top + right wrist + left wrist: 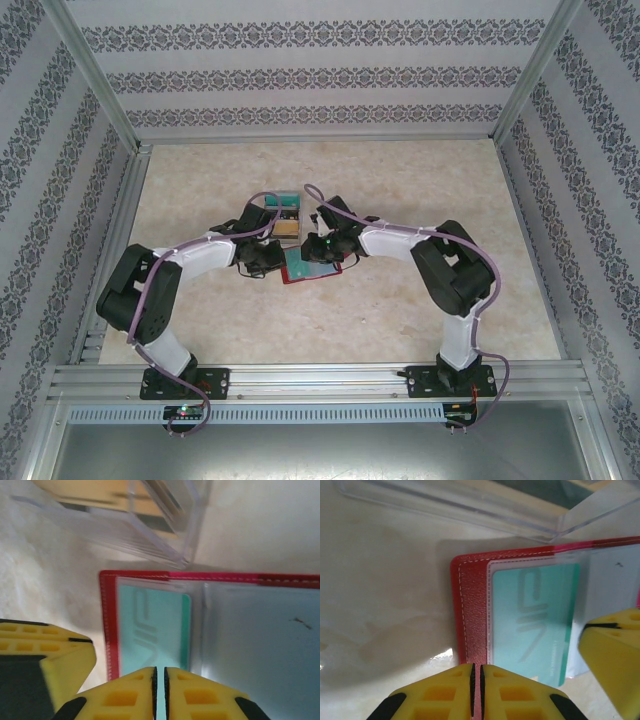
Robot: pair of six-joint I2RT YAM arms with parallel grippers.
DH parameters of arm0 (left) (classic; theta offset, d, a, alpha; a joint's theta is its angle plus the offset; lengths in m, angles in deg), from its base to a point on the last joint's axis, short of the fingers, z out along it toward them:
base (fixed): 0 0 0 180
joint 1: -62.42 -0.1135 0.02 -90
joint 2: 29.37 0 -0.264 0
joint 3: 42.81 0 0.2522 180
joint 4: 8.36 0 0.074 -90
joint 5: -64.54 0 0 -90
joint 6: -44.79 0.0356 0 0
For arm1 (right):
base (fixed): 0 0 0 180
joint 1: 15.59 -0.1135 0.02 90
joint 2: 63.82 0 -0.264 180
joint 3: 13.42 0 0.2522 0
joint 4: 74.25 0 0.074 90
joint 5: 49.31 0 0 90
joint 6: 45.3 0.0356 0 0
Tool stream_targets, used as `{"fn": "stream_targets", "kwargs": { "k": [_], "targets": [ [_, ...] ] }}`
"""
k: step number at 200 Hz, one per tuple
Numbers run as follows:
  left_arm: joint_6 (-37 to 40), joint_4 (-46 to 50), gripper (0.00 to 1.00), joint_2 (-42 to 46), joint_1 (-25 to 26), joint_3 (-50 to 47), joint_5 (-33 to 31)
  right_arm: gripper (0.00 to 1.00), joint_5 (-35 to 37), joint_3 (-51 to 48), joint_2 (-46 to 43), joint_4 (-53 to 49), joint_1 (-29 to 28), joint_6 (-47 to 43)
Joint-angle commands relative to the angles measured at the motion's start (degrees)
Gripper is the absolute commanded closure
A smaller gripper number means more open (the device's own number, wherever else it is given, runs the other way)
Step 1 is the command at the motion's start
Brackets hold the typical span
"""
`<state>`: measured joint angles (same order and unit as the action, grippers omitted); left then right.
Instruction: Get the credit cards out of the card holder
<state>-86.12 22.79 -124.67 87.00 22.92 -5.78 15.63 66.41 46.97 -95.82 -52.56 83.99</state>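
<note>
Open card holder (107,622) holds a teal card (155,625)

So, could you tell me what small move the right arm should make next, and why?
Probably closing the right gripper, then a short, slow pull, drawing the teal card out of its clear sleeve. Its fingers are part open at the card's edge, and the left gripper is part open at the red border of the card holder, ready to anchor it.

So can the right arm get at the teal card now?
Probably yes: the card holder lies open, the teal card faces up in its clear sleeve, and the right end effector sits at its edge; the left end effector is at the holder's red border.
</note>
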Motion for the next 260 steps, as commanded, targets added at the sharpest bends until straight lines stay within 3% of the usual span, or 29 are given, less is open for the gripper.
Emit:
{"fn": "stream_targets", "kwargs": {
  "k": [1,70,158,260],
  "targets": [
    [0.2,-1.3,0.86,-1.3,-0.4,0.0,1.2,0.83,-3.5,-0.1,1.4,1.9,0.3,1.9],
    [0.2,-1.0,0.86,-3.0,-0.3,0.2,1.7,0.76,-2.2,-1.1,1.3,0.6,0.7,2.2],
    [-0.1,1.2,0.9,1.0,-0.3,3.5,1.2,0.76,-1.2,-1.1,-1.8,-1.0,1.9,0.7],
    [-0.8,-0.3,0.91,-5.2,0.7,2.7,3.3,0.76,-3.4,-2.2,2.0,1.0,1.9,1.8]
  ]
}}
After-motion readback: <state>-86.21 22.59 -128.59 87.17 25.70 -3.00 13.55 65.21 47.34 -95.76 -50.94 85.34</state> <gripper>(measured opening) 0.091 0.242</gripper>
